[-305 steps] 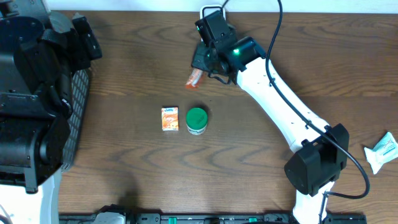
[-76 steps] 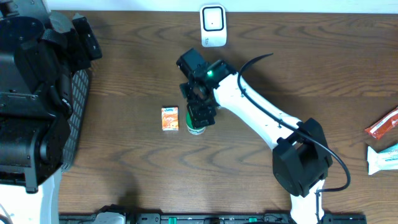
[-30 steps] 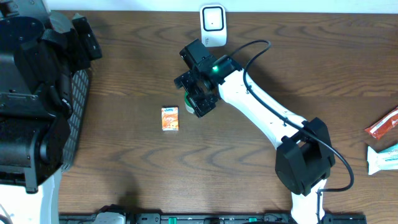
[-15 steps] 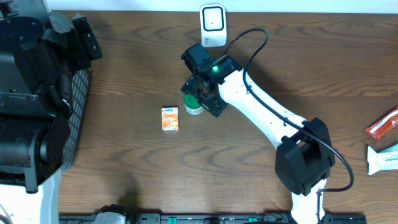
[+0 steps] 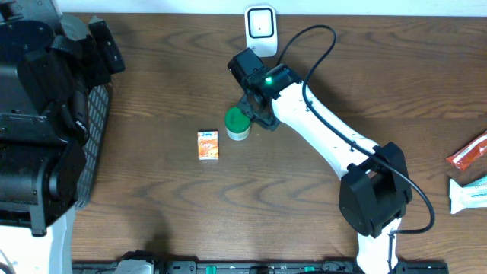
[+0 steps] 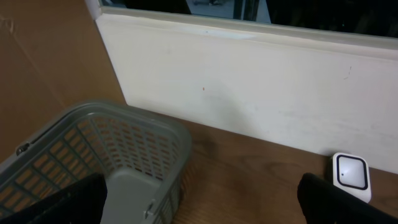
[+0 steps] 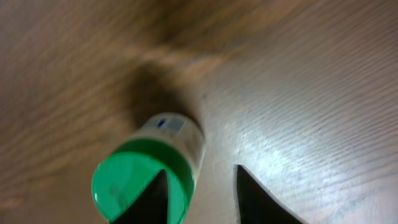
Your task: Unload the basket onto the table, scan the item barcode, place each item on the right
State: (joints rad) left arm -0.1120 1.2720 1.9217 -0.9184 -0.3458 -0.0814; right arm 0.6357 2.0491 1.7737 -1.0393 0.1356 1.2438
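Note:
A white jar with a green lid (image 5: pixel 237 123) stands on the wooden table, below the white barcode scanner (image 5: pixel 260 29). My right gripper (image 5: pixel 256 114) hovers just right of the jar and slightly above it. In the right wrist view the jar (image 7: pixel 146 180) sits lower left. One fingertip (image 7: pixel 158 196) overlaps the lid and the other is over bare wood, so the right gripper (image 7: pixel 202 173) has a narrow gap with nothing in it. My left gripper (image 6: pixel 199 208) is wide open over the table's back left, with the scanner (image 6: pixel 350 174) ahead.
A small orange carton (image 5: pixel 208 144) lies left of the jar. A grey mesh basket (image 6: pixel 93 149) stands at the left edge. An orange packet (image 5: pixel 466 152) and a white-teal packet (image 5: pixel 468 190) lie at the far right. A white wall borders the table's back.
The right arm moved the jar up the table toward the scanner, then came off it. The gripper now sits to the jar's right with its jaws a little wider apart.

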